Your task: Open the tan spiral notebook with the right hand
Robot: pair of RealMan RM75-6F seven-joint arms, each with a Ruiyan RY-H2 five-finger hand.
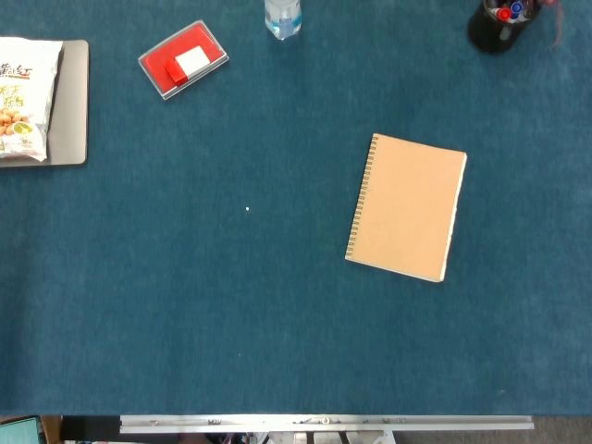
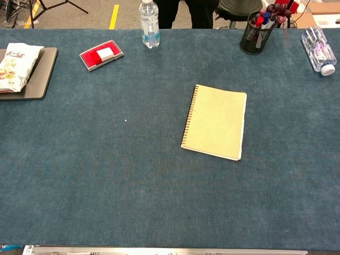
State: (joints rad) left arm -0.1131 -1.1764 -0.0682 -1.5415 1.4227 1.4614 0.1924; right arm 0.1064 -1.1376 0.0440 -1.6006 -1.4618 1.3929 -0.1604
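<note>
The tan spiral notebook (image 1: 408, 206) lies closed and flat on the blue table cloth, right of centre, its wire spine along the left edge and its page edges to the right. In the chest view the same notebook (image 2: 215, 121) sits slightly tilted, cover up. Neither hand shows in the head view or the chest view.
A red box with a white block (image 1: 183, 60) and a water bottle (image 1: 282, 18) stand at the back. A snack bag (image 1: 20, 97) lies on a grey tray (image 1: 72, 102) at the left. A black pen cup (image 2: 257, 33) and a lying bottle (image 2: 319, 49) are back right.
</note>
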